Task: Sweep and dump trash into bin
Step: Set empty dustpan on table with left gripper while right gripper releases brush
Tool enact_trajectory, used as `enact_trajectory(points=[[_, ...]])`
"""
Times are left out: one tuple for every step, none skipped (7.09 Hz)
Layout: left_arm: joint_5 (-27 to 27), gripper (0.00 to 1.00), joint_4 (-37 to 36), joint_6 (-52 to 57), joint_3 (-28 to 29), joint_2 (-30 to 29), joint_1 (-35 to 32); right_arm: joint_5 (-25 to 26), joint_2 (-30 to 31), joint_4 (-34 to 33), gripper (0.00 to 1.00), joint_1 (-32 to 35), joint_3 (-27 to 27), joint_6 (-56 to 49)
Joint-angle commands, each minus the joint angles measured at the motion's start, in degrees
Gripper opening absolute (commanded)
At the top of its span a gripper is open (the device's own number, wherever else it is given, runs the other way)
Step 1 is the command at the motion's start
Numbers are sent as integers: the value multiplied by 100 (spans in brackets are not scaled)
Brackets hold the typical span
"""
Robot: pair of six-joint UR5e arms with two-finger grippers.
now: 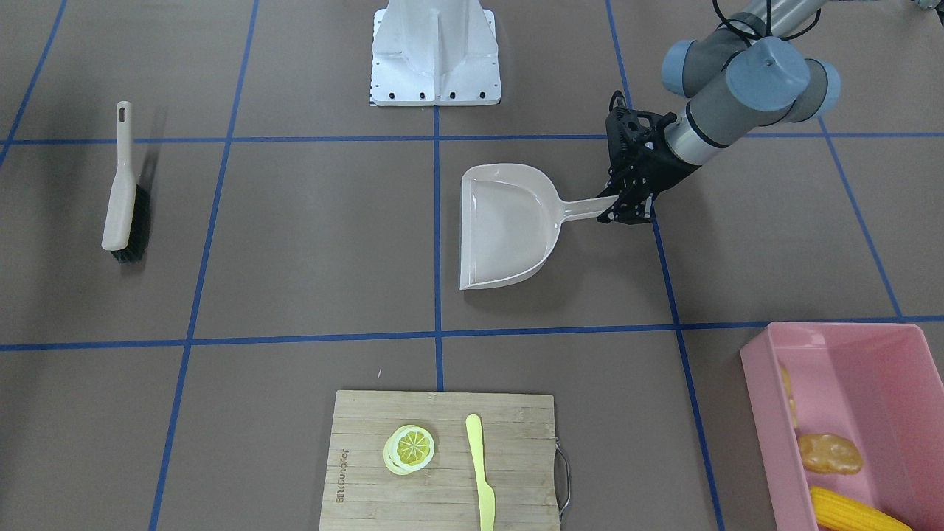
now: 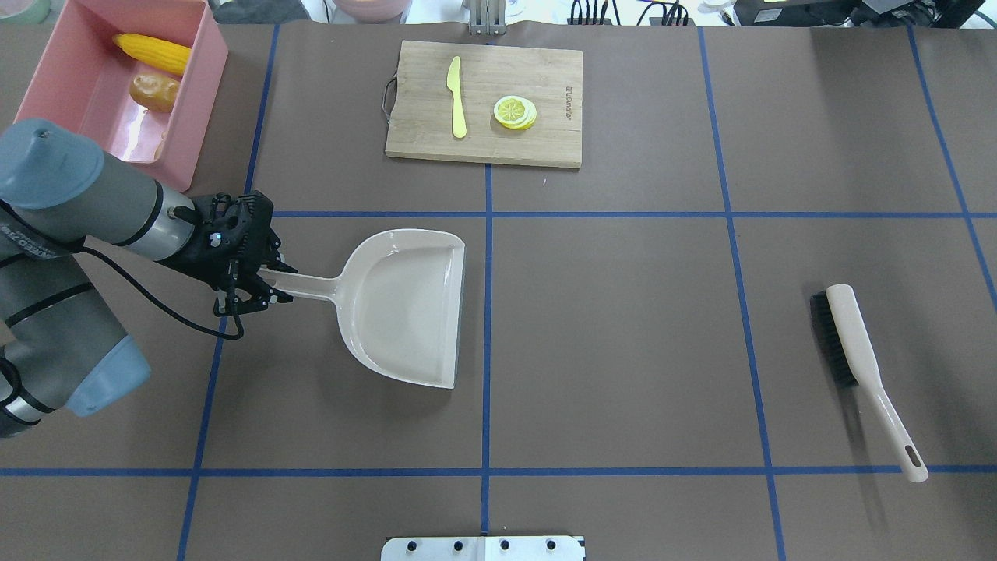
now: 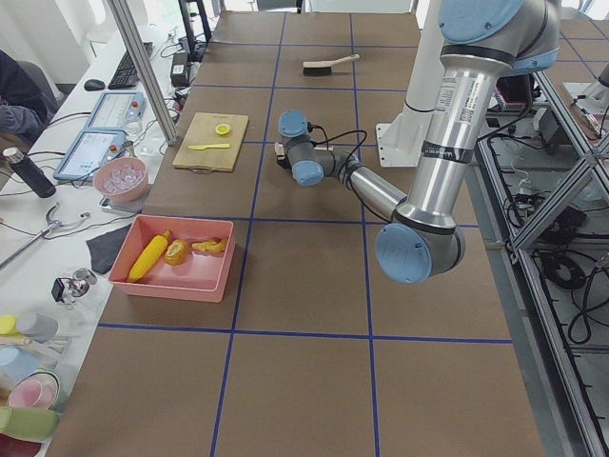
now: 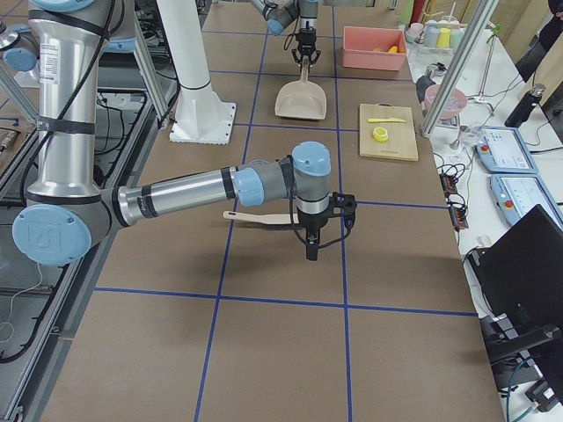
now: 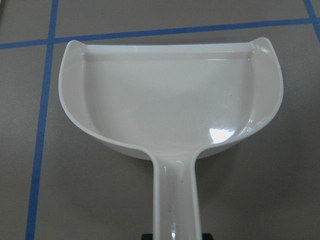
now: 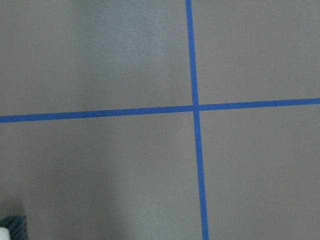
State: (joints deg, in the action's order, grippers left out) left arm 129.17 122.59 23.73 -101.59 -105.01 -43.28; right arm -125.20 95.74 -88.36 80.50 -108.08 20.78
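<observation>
The trash lies inside the pink bin (image 2: pixel 209 87) at the far left: a yellow corn cob (image 2: pixel 152 53), an orange-brown lump (image 2: pixel 154 92) and a tan ginger root (image 3: pixel 211 247). My left gripper (image 2: pixel 261 287) is shut on the handle of the beige dustpan (image 2: pixel 405 304). The dustpan is held above the table with nothing in it (image 5: pixel 165 105). My right gripper (image 4: pixel 310 251) hangs pointing down well above the table near the brush (image 2: pixel 857 366). It shows only in the exterior right view, and it is open.
A wooden cutting board (image 2: pixel 545 132) at the far middle carries a lemon slice (image 2: pixel 514 111) and a yellow knife (image 2: pixel 457 97). The robot's base plate (image 2: pixel 483 548) sits at the near edge. Blue tape lines cross the brown table.
</observation>
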Motion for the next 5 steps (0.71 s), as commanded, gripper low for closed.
enact_trajectory(points=[[108,0,-8,-176,34,-28,48,537,49,38,100,18,208,-12],[65,0,-8,-167,60,-28,91,532,50,38,100,18,252,-12],[38,0,1,-150,69,-28,100,480,32,38,100,27,182,-125],[38,2,1,-150,61,-28,92,427,84,-49,100,45,51,-144],[38,17,19,-158,52,-28,92,279,111,-119,100,80,6,-144]])
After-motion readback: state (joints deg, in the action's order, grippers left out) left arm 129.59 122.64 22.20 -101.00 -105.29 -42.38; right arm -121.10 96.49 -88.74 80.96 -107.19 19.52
